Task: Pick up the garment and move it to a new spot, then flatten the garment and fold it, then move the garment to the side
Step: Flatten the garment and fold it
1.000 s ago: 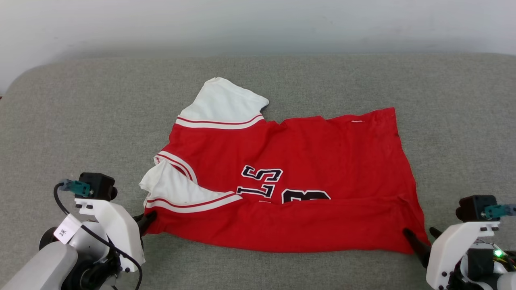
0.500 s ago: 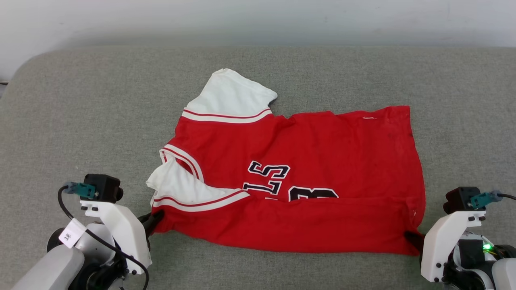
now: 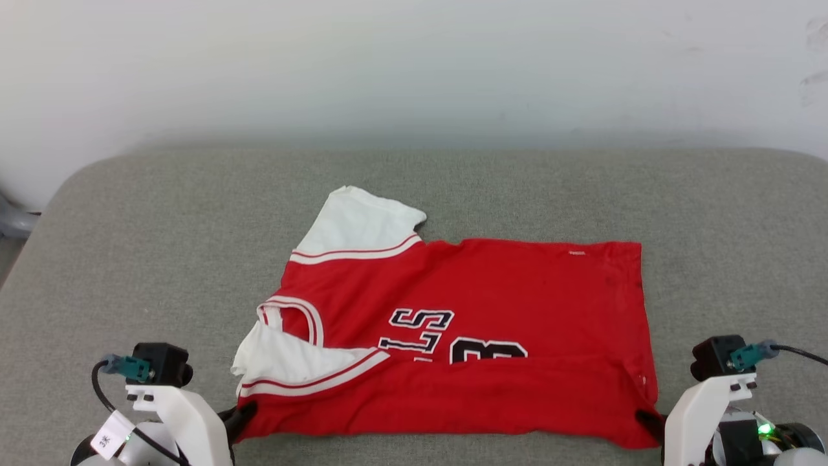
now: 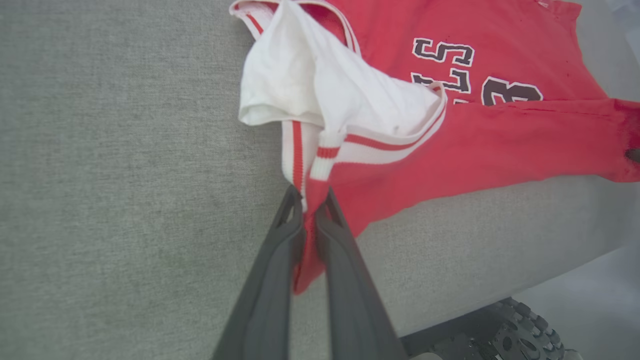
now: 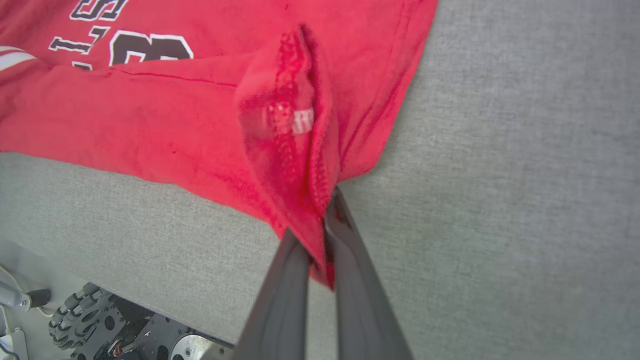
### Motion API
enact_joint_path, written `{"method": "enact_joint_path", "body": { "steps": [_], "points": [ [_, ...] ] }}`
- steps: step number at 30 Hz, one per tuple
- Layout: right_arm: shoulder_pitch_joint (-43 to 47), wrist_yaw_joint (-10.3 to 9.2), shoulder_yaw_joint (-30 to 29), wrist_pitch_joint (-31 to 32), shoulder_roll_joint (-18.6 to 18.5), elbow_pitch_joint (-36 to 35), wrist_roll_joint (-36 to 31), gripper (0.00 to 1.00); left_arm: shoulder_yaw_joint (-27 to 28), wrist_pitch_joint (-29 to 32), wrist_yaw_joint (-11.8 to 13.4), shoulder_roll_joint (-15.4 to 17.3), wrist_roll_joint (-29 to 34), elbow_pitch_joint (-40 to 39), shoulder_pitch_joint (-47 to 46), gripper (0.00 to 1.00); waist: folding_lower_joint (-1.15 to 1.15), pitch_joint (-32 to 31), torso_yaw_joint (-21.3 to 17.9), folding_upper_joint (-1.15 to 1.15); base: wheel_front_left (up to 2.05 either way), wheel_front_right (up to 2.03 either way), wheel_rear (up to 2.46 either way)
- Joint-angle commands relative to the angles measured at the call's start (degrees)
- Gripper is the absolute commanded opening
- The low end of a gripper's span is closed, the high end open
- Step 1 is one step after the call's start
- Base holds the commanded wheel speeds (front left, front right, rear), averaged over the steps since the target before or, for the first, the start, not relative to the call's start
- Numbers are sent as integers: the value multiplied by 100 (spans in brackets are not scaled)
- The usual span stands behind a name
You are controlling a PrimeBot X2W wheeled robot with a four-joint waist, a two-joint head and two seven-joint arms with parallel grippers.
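Note:
The garment (image 3: 479,304) is a red jersey shirt with white sleeves and black lettering, spread sideways on the grey cushion (image 3: 162,259), its near edge folded over. My left gripper (image 3: 239,414) is shut on the near left corner by the striped sleeve trim; the left wrist view has red cloth (image 4: 390,150) pinched between the dark fingers (image 4: 280,250). My right gripper (image 3: 647,421) is shut on the near right corner at the hem. Bunched hem cloth (image 5: 285,130) rises from between my right fingers (image 5: 360,280) in the right wrist view.
A pale wall (image 3: 414,65) runs behind the cushion. The cushion's front edge lies just below both grippers, and the robot's wheeled base (image 5: 100,320) is beneath it. Bare grey cushion lies left, right and behind the shirt.
My right gripper has shut on the near right hem corner. The camera has tilted up, so the shirt sits lower in the picture. The near edge has been drawn toward me and the cloth lies straighter.

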Motion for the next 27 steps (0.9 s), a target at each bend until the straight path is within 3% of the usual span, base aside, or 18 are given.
{"method": "enact_joint_path", "body": {
  "steps": [1, 11, 19, 20, 21, 22, 27],
  "points": [
    [123, -3, 25, -4, -31, -39, 31, 0, 23, -3, 44, 58, -51, -35, 119, 0, 0, -197, 1, 0, 0, 0, 0],
    [1019, -3, -165, 21, 97, -472, 111, 0, 120, -28, 351, 298, -298, -227, 887, 0, 0, -455, 47, 0, 0, 0, 0],
    [1345, -3, -335, -390, 334, -129, 21, 0, -63, -111, 302, -102, -348, 427, 930, 0, 0, -437, -18, 0, 0, 0, 0],
    [1340, -3, -335, -496, 379, -66, 67, 17, -80, -131, 272, -145, -337, 518, 897, 31, 0, -434, -28, 0, 0, 0, 0],
    [1337, -3, -324, -594, 414, 3, 93, 44, -54, -194, 250, -206, -358, 595, 860, 82, 0, -433, -34, 0, 0, 0, 0],
    [1317, -3, -300, -738, 380, 35, 38, 100, -45, -241, 211, -246, -348, 677, 829, 100, 0, -432, -38, 0, 0, 0, 0],
    [1186, -3, -268, -1645, 465, 79, 53, 100, -42, -494, 57, -326, -202, 939, 679, 100, 0, -439, -37, 0, 0, 0, 0]
  ]
}}
